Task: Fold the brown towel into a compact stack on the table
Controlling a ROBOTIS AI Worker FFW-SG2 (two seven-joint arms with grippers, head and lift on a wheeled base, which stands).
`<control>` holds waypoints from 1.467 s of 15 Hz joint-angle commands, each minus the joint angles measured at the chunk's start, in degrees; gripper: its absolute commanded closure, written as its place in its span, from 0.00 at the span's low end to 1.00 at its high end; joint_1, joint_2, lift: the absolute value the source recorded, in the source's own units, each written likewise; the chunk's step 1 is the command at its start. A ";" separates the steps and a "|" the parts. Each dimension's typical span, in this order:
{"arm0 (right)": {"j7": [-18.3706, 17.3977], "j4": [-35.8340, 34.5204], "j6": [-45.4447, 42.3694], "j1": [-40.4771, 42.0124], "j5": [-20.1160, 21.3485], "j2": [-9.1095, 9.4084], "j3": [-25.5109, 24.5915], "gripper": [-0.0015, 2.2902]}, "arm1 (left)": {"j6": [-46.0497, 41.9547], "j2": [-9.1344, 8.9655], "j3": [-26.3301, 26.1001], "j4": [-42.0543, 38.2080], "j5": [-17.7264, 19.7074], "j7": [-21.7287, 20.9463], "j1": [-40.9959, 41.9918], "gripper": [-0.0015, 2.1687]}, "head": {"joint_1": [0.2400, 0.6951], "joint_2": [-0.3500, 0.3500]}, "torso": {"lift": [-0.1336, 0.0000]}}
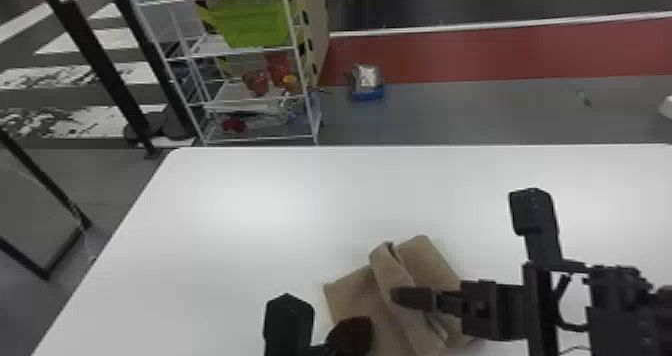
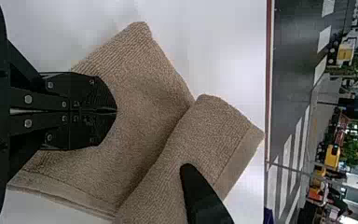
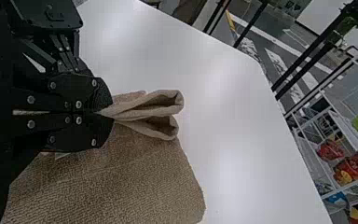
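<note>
We've got the towel point(image 1: 352, 295) on the near part of the table point(image 1: 225, 205), below our left gripper point(image 1: 367, 325), fingertips together; our right gripper point(image 1: 397, 297) pinches its fold!

Black right arm point(image 1: 495, 310), round silver screws point(image 3: 31, 99), looped dark cable point(image 1: 572, 327).

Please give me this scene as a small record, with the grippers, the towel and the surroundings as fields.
towel: brown towel, partly folded, layers skewed
right gripper: right gripper shut on a pinched fold
left gripper: left gripper shut, over the towel; contact unclear
surface: white table
background: green bin on a rack
status: compact stack not yet formed
</note>
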 commanded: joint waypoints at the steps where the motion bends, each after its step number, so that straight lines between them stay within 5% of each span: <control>1: 0.15 0.52 1.35 0.51 0.78 0.05 0.94 0.61 | -0.23 0.00 -0.27 -0.67 0.00 0.00 0.57 0.86 | 1.00 0.78 | 0.07; 8: 3.93 0.43 1.35 2.10 3.42 0.05 2.26 0.61 | -0.58 0.09 -1.59 -1.20 -0.18 0.35 1.53 0.86 | 1.00 0.80 | 0.07; 12: 5.69 -0.18 1.35 3.24 6.05 0.05 2.78 0.02 | -0.93 0.09 -1.59 -1.46 -0.36 0.44 1.88 0.86 | 1.00 0.81 | 0.07; 19: 15.79 -16.80 1.35 13.08 6.32 0.05 -3.19 0.02 | -0.93 0.00 -1.42 -1.02 -0.53 0.62 1.71 0.86 | 1.00 0.81 | 0.07; 22: 17.46 -19.96 1.35 16.51 6.32 0.05 -7.50 0.03 | -2.34 0.09 -0.98 -1.64 -0.53 1.06 1.97 0.86 | 1.00 0.77 | 0.07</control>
